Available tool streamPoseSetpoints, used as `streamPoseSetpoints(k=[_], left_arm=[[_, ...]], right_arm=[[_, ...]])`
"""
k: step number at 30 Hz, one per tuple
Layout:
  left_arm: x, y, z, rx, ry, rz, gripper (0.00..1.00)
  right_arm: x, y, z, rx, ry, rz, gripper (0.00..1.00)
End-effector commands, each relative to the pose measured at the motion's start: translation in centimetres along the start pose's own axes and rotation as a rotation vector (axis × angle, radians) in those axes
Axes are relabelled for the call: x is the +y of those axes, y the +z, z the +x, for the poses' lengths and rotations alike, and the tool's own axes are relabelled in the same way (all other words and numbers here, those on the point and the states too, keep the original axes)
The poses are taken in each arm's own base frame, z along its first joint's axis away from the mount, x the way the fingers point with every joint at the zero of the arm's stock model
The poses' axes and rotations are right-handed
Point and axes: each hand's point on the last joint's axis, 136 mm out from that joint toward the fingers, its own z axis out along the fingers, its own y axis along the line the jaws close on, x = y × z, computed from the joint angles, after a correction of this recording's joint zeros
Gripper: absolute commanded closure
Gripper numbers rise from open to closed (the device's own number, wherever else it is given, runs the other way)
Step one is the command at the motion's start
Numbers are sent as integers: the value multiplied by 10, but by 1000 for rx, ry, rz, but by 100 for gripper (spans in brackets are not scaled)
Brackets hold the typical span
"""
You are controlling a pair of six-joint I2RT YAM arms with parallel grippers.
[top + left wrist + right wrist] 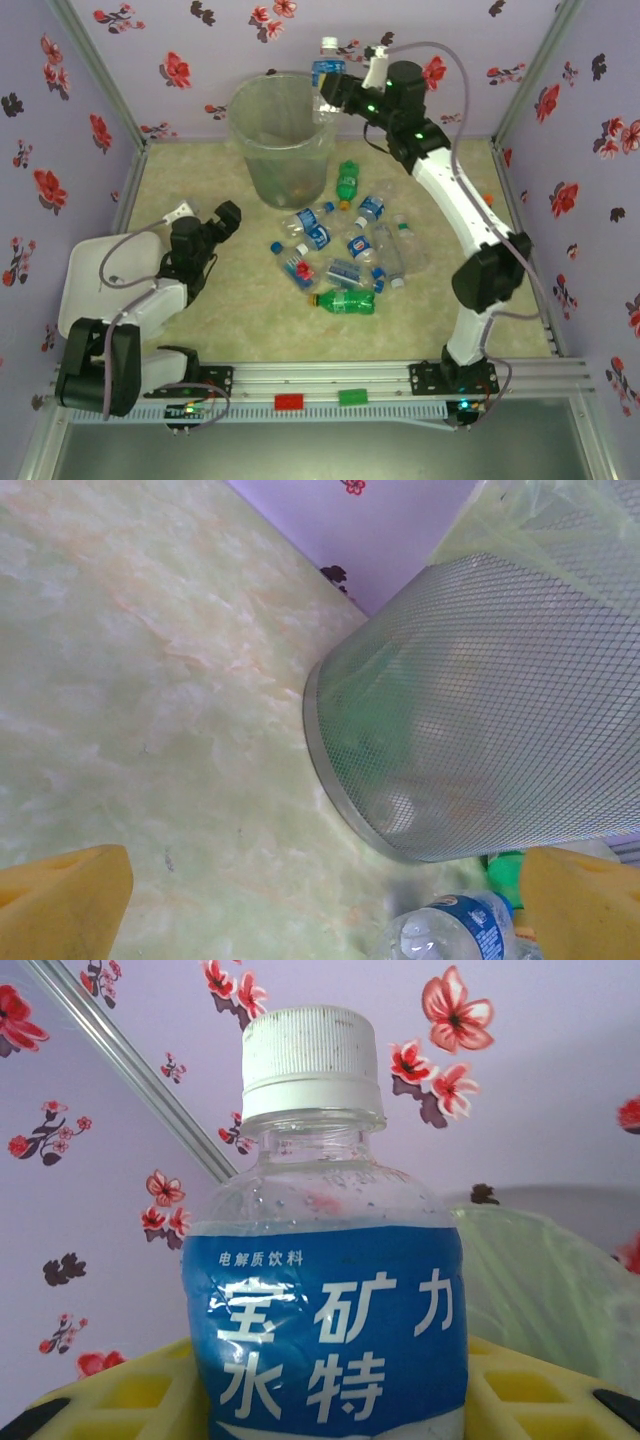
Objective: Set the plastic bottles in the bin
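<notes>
The grey-green bin [282, 140] with a clear liner stands at the back of the table. My right gripper [335, 92] is shut on a clear bottle [326, 72] with a blue label and white cap, held upright at the bin's right rim. In the right wrist view this bottle [325, 1310] sits between my yellow fingers [130, 1400], with the liner [545, 1280] behind it. Several bottles lie in front of the bin, among them two green ones [347, 180] [345, 300] and a clear one [312, 236]. My left gripper [222, 222] is open beside the bin [480, 700], and a clear bottle [455, 930] lies near it.
A white board [80, 285] lies under the left arm. Flowered walls close the table in on three sides. A red block [289, 401] and a green block [352, 397] sit on the front rail. A small orange-capped thing [488, 199] lies by the right arm.
</notes>
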Motion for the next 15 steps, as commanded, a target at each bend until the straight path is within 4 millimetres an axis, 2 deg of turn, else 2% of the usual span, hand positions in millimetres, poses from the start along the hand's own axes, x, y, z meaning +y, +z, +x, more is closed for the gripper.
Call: streamPoseSetpoints(k=[1,7,12,15], left_arm=[[-3,-8,-8,-27,0,25,0],[2,-17,-3,-3,42,5,0],[4,-24,-2,-2,59,2,0],[3,-26,-3,-2,70,2,0]], right_arm=[[6,31,2,-15,1,-46,53],[-12,78,37,53,-49,26,53],[-32,98,67,107,-94,107,52],[-38,103,78,120,-112,129,49]])
